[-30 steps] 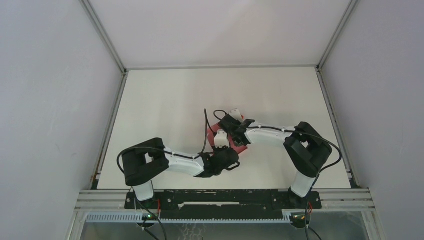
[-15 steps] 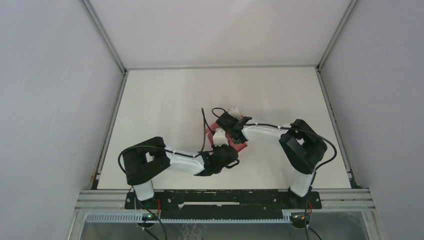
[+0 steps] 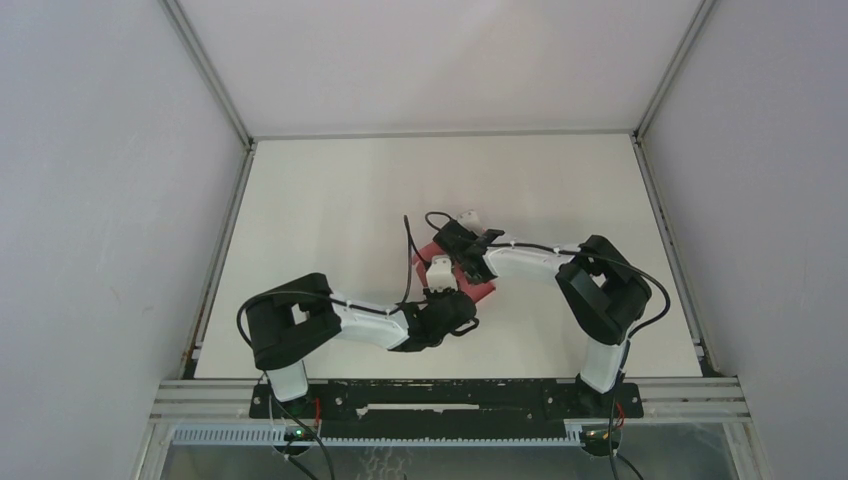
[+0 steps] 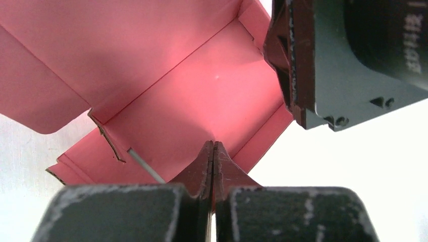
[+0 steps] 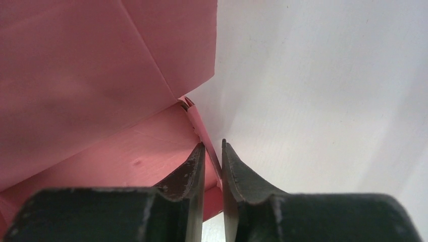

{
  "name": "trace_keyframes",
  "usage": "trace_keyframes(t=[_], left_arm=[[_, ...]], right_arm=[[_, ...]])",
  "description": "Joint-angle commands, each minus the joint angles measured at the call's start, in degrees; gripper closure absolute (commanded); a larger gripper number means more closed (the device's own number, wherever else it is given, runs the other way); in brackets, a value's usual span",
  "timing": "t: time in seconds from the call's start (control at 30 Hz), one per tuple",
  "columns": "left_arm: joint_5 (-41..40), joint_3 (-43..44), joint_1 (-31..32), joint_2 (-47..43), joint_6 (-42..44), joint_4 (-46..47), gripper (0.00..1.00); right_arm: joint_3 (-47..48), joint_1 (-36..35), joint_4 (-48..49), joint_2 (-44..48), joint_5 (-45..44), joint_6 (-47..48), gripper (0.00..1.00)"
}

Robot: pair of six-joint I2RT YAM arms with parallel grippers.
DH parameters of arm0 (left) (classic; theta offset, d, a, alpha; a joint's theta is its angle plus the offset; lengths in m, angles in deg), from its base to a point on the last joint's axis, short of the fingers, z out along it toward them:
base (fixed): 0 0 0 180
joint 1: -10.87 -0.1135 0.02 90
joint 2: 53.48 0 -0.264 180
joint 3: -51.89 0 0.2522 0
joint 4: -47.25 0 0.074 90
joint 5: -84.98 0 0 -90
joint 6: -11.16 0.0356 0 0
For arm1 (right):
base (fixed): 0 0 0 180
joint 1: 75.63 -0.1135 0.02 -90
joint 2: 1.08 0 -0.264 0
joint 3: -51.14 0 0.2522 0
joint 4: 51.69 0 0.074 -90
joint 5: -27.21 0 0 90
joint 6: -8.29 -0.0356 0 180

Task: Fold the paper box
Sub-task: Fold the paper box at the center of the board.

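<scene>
Two grippers on pink thin cardboard paper box [image 4: 151, 75]. I see right gripper [image 5: 212, 151] crept leftward, jaws barely apart astride side wall; left gripper [image 4: 212, 151] closed, empty. Wall-raising underway, I judge.

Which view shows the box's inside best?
Left wrist: the box lies open to it, with inner panels, creases and flaps all visible. Right wrist shows only a couple of panels and one edge up close. Top shows just a small pink patch, largely covered.
</scene>
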Motion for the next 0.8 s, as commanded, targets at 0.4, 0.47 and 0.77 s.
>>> trace_keyframes(t=[0.4,0.47,0.77], left_arm=[[4.1,0.5,1.7,1.7,5.6,-1.6,1.00],[4.2,0.6,1.7,1.9,5.6,-1.5,1.00],[4.6,1.1,1.7,2.8,5.8,-1.5,1.00]], right_arm=[[-3.2,4.8,5.7,-6.0,4.3,-0.8,0.77],[-3.2,5.4,5.9,-5.9,4.7,-1.4,0.84],[-4.4,7.2,7.6,-4.6,7.9,-2.3,0.82]])
